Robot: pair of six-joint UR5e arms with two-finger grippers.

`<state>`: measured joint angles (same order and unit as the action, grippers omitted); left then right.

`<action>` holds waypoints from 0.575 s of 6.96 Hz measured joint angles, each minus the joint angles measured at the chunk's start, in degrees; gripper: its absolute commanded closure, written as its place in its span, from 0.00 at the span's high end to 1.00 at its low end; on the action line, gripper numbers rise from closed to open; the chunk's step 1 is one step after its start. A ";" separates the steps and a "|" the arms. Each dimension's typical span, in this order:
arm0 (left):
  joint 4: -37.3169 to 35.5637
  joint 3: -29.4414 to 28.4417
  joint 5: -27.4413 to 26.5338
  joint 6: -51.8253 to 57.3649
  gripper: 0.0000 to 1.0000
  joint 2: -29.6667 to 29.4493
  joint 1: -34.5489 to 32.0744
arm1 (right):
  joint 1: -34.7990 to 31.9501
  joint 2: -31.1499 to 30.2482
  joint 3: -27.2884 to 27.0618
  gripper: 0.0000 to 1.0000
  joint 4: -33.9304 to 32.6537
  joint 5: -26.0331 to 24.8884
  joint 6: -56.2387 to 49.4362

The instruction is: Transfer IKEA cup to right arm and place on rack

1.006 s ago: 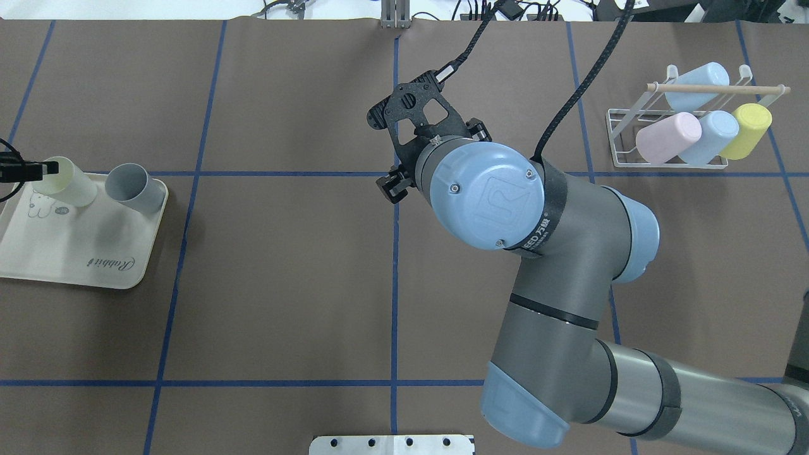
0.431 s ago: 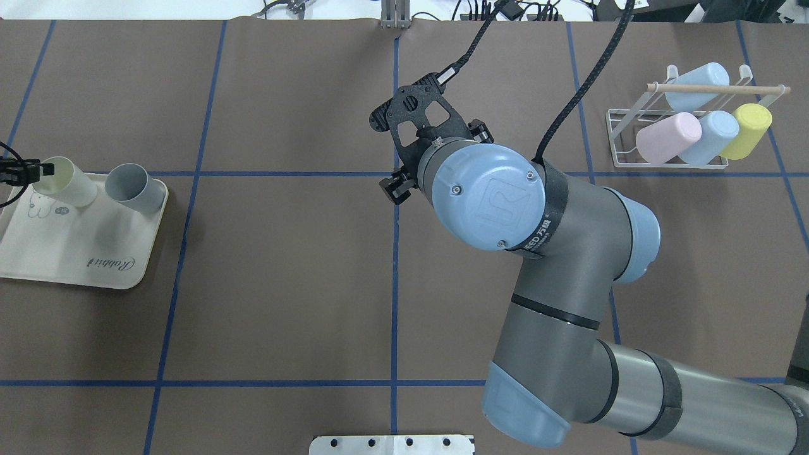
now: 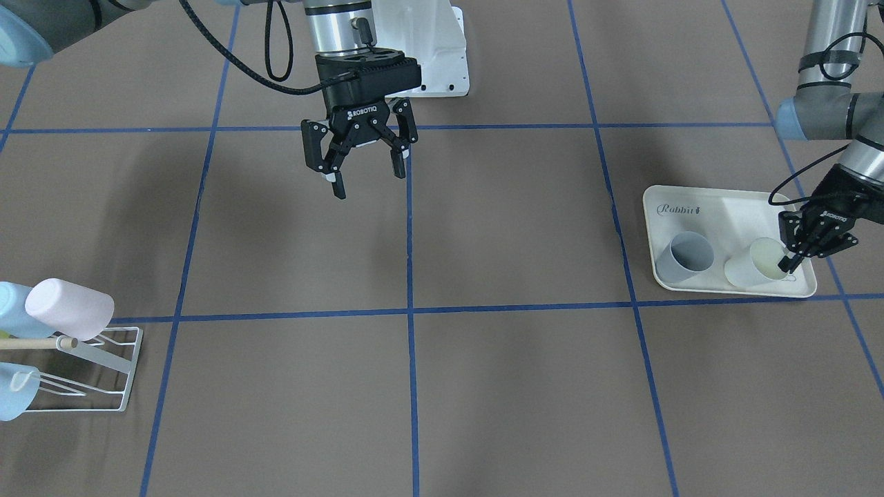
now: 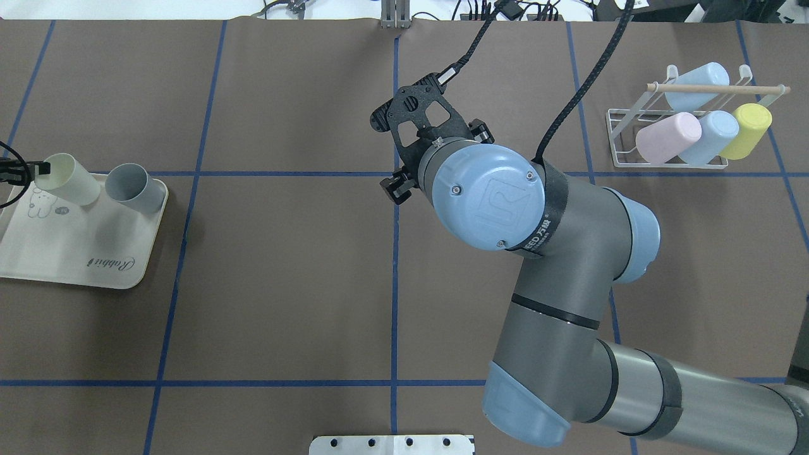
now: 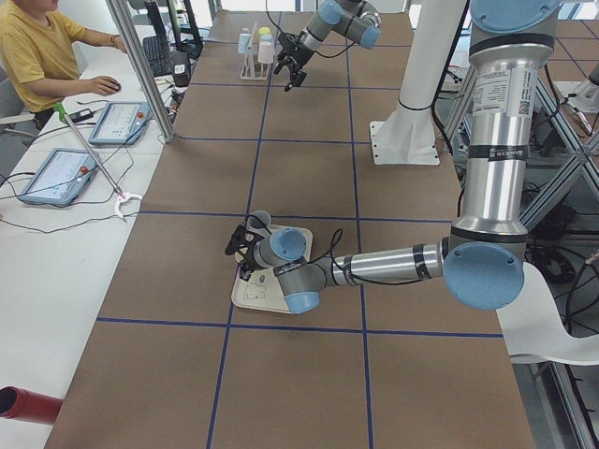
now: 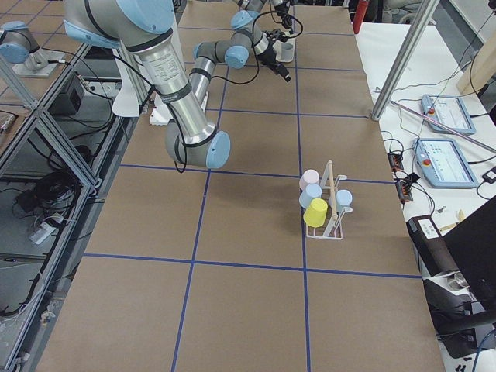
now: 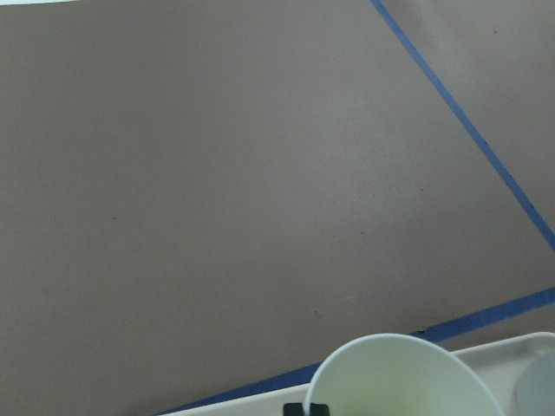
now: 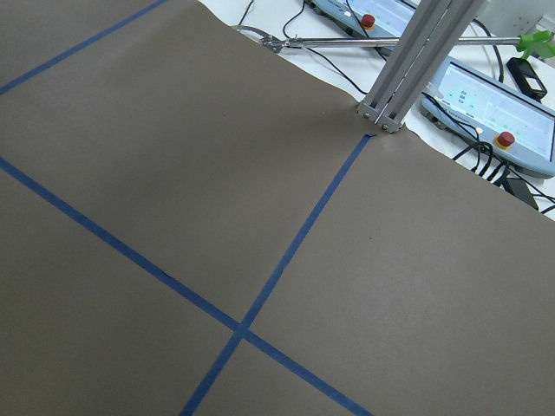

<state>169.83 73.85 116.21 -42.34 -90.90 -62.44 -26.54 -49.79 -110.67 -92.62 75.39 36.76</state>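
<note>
A cream IKEA cup (image 3: 749, 270) stands tilted on the rabbit-print tray (image 3: 718, 207). My left gripper (image 3: 793, 261) is shut on its rim, one finger inside the mouth. The cup (image 4: 69, 182) and the left gripper (image 4: 39, 169) also show at the overhead view's left edge, and the rim (image 7: 399, 368) fills the bottom of the left wrist view. My right gripper (image 3: 368, 183) hangs open and empty above the middle of the table. The white wire rack (image 4: 622, 136) with its wooden rod (image 4: 717, 89) stands at the far right.
A grey cup (image 4: 129, 186) stands beside the cream one on the tray (image 4: 63, 253). The rack holds a pink cup (image 4: 667, 136), two light blue cups and a yellow cup (image 4: 749, 129). My right arm's elbow (image 4: 556, 253) spans the table's right half.
My left gripper has dropped slightly and closed on the cream cup's rim. My right wrist has shifted very slightly.
</note>
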 measured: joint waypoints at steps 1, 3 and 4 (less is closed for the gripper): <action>-0.20 0.87 1.58 0.06 0.00 0.04 -0.75 | 0.01 -0.10 0.04 0.99 0.09 -0.36 0.08; -1.68 3.04 10.60 1.04 0.00 -0.51 -7.30 | 0.58 -0.74 0.15 0.99 1.69 -4.08 0.18; -5.01 6.60 15.77 0.78 0.00 -0.95 -10.37 | 1.78 -2.77 0.58 0.99 7.45 -7.01 -0.03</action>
<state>164.82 80.44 131.99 -41.57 -91.85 -72.81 -24.76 -52.56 -110.09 -85.17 68.38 36.73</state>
